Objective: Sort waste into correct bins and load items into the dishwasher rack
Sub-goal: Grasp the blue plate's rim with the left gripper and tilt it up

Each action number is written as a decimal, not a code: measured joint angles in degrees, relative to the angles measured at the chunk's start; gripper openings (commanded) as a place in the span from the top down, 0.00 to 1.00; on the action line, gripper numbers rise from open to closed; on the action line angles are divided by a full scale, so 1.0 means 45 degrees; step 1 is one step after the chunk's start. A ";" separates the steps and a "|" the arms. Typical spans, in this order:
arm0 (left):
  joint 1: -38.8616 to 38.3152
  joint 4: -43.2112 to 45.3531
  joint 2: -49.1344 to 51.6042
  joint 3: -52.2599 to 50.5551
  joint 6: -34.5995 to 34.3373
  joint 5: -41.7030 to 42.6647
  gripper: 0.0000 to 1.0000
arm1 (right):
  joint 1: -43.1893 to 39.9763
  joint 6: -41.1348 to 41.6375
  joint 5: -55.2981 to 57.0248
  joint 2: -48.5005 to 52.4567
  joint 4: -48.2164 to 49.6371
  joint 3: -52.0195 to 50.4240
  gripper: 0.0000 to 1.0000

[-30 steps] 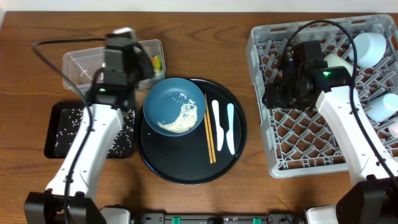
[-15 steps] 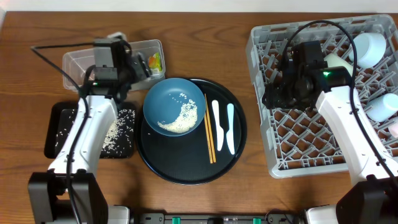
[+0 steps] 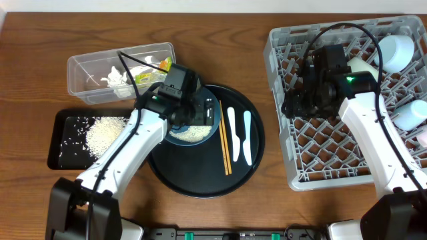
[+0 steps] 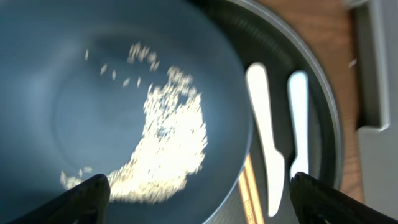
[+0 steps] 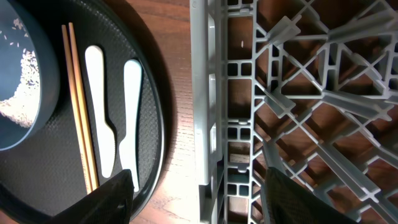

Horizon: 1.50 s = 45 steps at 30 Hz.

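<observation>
The dark blue plate (image 3: 175, 120) (image 4: 93, 93) lies on the round black tray and carries a heap of white rice (image 3: 190, 132) (image 4: 168, 146). My left gripper (image 3: 195, 115) (image 4: 199, 200) hovers over it, open, with nothing between its fingers (image 4: 87, 196). Two orange chopsticks (image 3: 225, 137) (image 5: 78, 106) and two white utensils (image 3: 239, 133) (image 5: 115, 112) lie right of the plate. My right gripper (image 3: 295, 103) (image 5: 208, 202) hangs open and empty over the left wall of the grey dishwasher rack (image 3: 347, 143) (image 5: 205, 93). The clear tub (image 3: 87, 70) holds tissue scraps (image 3: 120, 77) and a yellow-green wrapper (image 3: 150, 73). The shallow black tray (image 3: 60, 150) holds rice (image 3: 103, 132).
The round black tray (image 3: 200, 180) (image 5: 155, 124) sits between the bins and the rack. Pale cups and a bowl (image 3: 397, 50) stand along the rack's right side. Cables run from both arms across the tub and the rack.
My left gripper opened and swung right, from above the clear tub to above the dark blue plate. The tub's tissue now shows. The right arm has not moved.
</observation>
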 measured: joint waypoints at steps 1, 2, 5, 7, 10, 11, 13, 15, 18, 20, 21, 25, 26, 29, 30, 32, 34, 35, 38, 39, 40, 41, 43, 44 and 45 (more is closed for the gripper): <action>0.0000 -0.0087 0.0053 -0.0068 -0.0005 -0.0107 0.14 | 0.0000 0.0000 0.0005 0.0000 0.0005 0.0000 0.35; 0.0015 -0.0204 0.0141 -0.0180 0.0005 -0.0199 0.15 | 0.0000 0.0000 0.0000 0.0000 0.0000 0.0000 0.35; 0.0029 -0.0306 0.0447 -0.0617 0.0015 -0.0355 0.17 | 0.0000 0.0000 0.0005 0.0000 0.0005 0.0000 0.36; 0.0024 -0.0403 0.0704 -0.0942 0.0015 -0.0432 0.18 | 0.0000 0.0000 0.0000 0.0000 -0.0005 0.0000 0.35; 0.0024 -0.0894 0.1064 -0.1229 0.0010 -0.0486 0.19 | 0.0000 0.0000 0.0000 0.0000 -0.0049 0.0000 0.35; 0.0029 -0.1059 0.1137 -0.1282 0.0015 -0.0520 0.20 | 0.0000 0.0000 0.0000 0.0000 -0.0073 0.0000 0.35; 0.0029 -0.1375 0.1180 -0.1302 0.0019 -0.0529 0.21 | 0.0000 0.0000 0.0000 0.0000 -0.0097 0.0000 0.35; 0.0049 -0.1622 0.1175 -0.1302 0.0015 -0.0583 0.23 | 0.0000 0.0000 0.0000 0.0000 -0.0102 0.0000 0.35; 0.0185 -0.2084 0.1175 -0.1302 0.0015 -0.0962 0.23 | 0.0000 0.0000 0.0005 0.0005 -0.0107 0.0000 0.35; 0.0393 -0.2346 0.1175 -0.1302 0.0015 -0.1200 0.23 | 0.0000 0.0000 0.0000 0.0005 -0.0107 0.0000 0.35; 0.0500 -0.2370 0.1175 -0.1302 0.0019 -0.1253 0.23 | 0.0000 0.0000 0.0000 0.0005 -0.0112 0.0000 0.35; 0.0913 -0.2370 0.1175 -0.1287 0.0019 -0.1428 0.23 | 0.0000 0.0000 0.0000 0.0005 -0.0112 0.0000 0.35; 0.0942 -0.2370 0.1175 -0.1268 0.0019 -0.1438 0.23 | 0.0000 0.0000 0.0000 0.0005 -0.0107 0.0000 0.35; 0.0913 -0.2181 0.1112 -0.1020 0.0024 -0.1399 0.23 | 0.0000 0.0000 0.0000 0.0005 -0.0107 0.0000 0.35; 0.0879 -0.1953 0.1039 -0.0903 0.0024 -0.1379 0.23 | 0.0000 0.0000 0.0005 0.0005 -0.0102 0.0000 0.35; 0.0753 -0.1438 0.0801 -0.0651 0.0024 -0.1321 0.22 | 0.0000 0.0000 0.0000 0.0005 -0.0102 0.0000 0.35; 0.0529 -0.0933 0.0457 -0.0437 0.0024 -0.1180 0.23 | 0.0000 0.0000 0.0000 0.0005 -0.0102 0.0000 0.35; 0.0408 -0.0826 0.0325 -0.0374 0.0024 -0.1088 0.23 | 0.0000 0.0000 0.0005 0.0005 -0.0102 0.0000 0.35; -0.0107 -0.0748 0.0102 -0.0287 0.0024 -0.0729 0.22 | 0.0000 0.0000 0.0000 0.0005 -0.0092 0.0000 0.35; -0.0296 -0.0782 0.0102 -0.0287 0.0019 -0.0670 0.22 | 0.0000 0.0000 0.0000 0.0005 -0.0092 0.0000 0.35; -0.0520 -0.0845 0.0117 -0.0287 0.0024 -0.0588 0.22 | 0.0000 0.0000 0.0005 0.0005 -0.0087 0.0000 0.35; -0.0777 -0.0884 0.0117 -0.0287 0.0024 -0.0520 0.22 | 0.0000 0.0000 0.0000 0.0005 -0.0083 0.0000 0.35; -0.1292 -0.0884 0.0117 -0.0287 0.0024 -0.0461 0.22 | 0.0000 0.0000 0.0000 0.0005 -0.0078 0.0000 0.35; -0.1559 -0.0894 0.0117 -0.0287 0.0029 -0.0466 0.22 | 0.0000 0.0000 0.0000 0.0005 -0.0073 0.0000 0.35; -0.1855 -0.0889 0.0121 -0.0287 0.0024 -0.0476 0.21 | 0.0000 0.0000 0.0005 0.0005 -0.0073 0.0000 0.35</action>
